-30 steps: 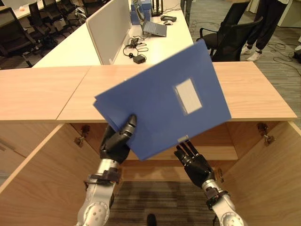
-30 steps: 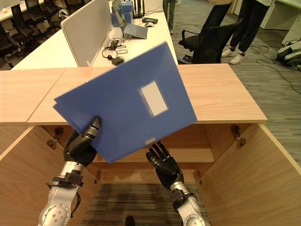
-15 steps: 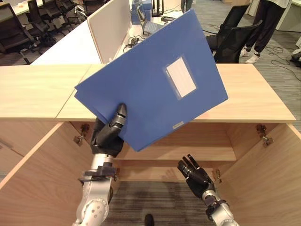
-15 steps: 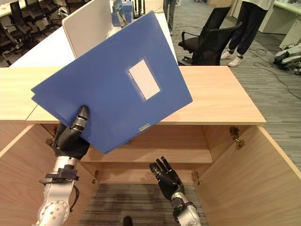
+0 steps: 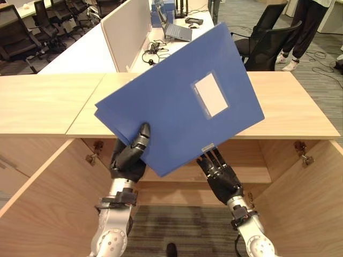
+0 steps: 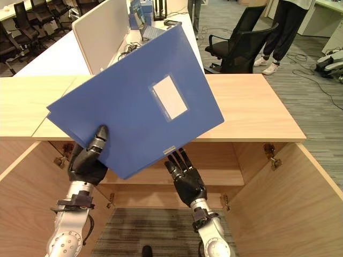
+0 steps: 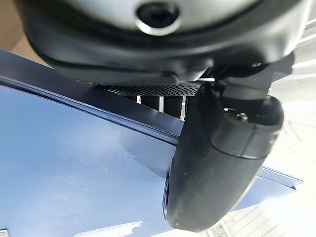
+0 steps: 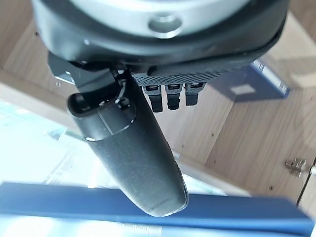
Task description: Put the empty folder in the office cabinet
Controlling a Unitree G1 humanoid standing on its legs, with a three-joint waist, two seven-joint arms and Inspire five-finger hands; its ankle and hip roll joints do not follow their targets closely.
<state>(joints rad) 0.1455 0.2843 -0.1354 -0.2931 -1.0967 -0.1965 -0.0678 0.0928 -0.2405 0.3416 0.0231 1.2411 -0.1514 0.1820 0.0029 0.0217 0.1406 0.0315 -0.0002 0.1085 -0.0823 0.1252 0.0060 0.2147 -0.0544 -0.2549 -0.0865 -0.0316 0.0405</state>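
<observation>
A blue folder (image 5: pixel 177 101) with a pale label hangs tilted in the air over the open wooden office cabinet (image 5: pixel 300 112). My left hand (image 5: pixel 128 158) is shut on its lower left corner, thumb on the front face (image 7: pixel 217 163), fingers behind. My right hand (image 5: pixel 220 176) reaches up from below with straight fingers, open, their tips at the folder's lower edge. In the right wrist view the folder's blue edge (image 8: pixel 222 217) runs just past the thumb (image 8: pixel 133 153).
Both cabinet doors (image 5: pixel 43 203) (image 5: pixel 305 209) swing out towards me, and a shelf (image 5: pixel 252 174) crosses the inside. A second blue labelled thing (image 8: pixel 256 81) lies on wood inside. Beyond stand a desk with a laptop (image 5: pixel 177 32), office chairs (image 5: pixel 268 45) and a person (image 5: pixel 311 21).
The folder has risen a little in my left hand. My right hand has risen from low in the cabinet opening back up to the folder's lower edge.
</observation>
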